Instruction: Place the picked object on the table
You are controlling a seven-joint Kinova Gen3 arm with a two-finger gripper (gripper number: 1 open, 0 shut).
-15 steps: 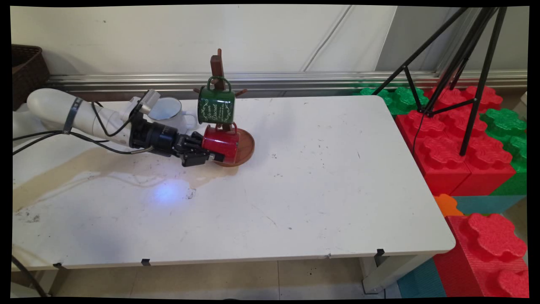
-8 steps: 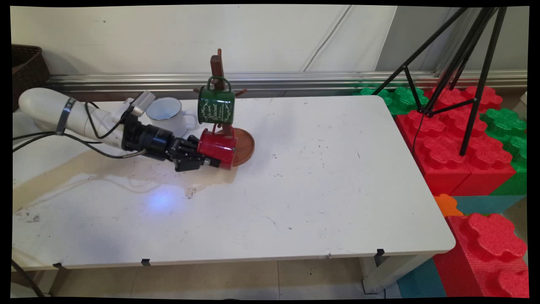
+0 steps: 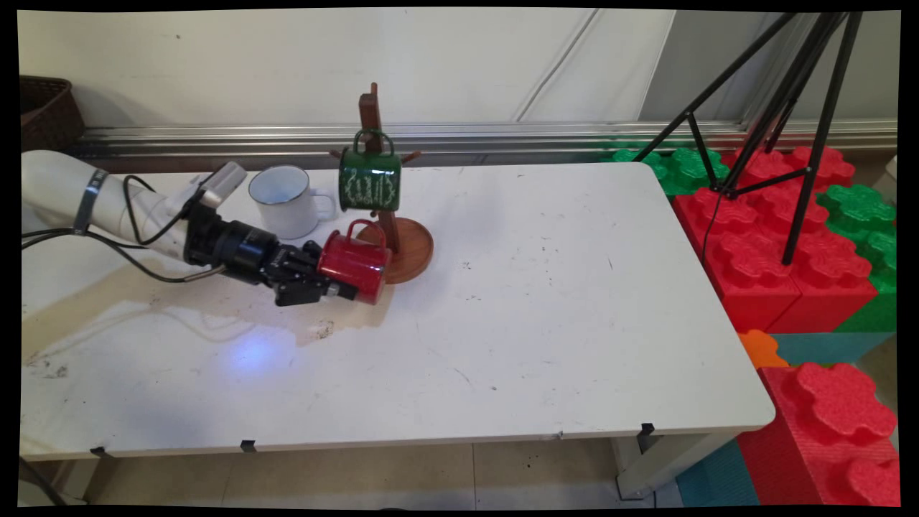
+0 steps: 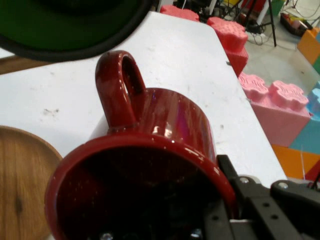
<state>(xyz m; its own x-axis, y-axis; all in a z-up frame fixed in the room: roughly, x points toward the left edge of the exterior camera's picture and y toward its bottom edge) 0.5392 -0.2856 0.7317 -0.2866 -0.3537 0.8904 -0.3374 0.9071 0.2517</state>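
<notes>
My gripper (image 3: 336, 278) is shut on the rim of a red mug (image 3: 353, 261), held on its side just left of the wooden mug tree's round base (image 3: 413, 248). In the hand view the red mug (image 4: 160, 150) fills the frame with its handle up and its mouth toward the camera. One finger (image 4: 237, 187) presses the rim from outside; the other is inside the mug. A green mug (image 3: 369, 181) hangs from a peg on the tree's post (image 3: 370, 115); its dark rim (image 4: 65, 45) shows at the top of the hand view. A white mug (image 3: 281, 201) stands behind my wrist.
The white table (image 3: 538, 301) carries a brownish shadow (image 3: 108, 294) under the arm. A dark basket (image 3: 43, 115) sits at the back left. A black tripod (image 3: 782, 108) and red and green foam blocks (image 3: 775, 244) stand beyond the table's right edge.
My gripper has drawn back to the left and nearer with the red mug, taking it away from the tree's post and off the base. The green mug's lettering now looks a little blurry in the picture.
</notes>
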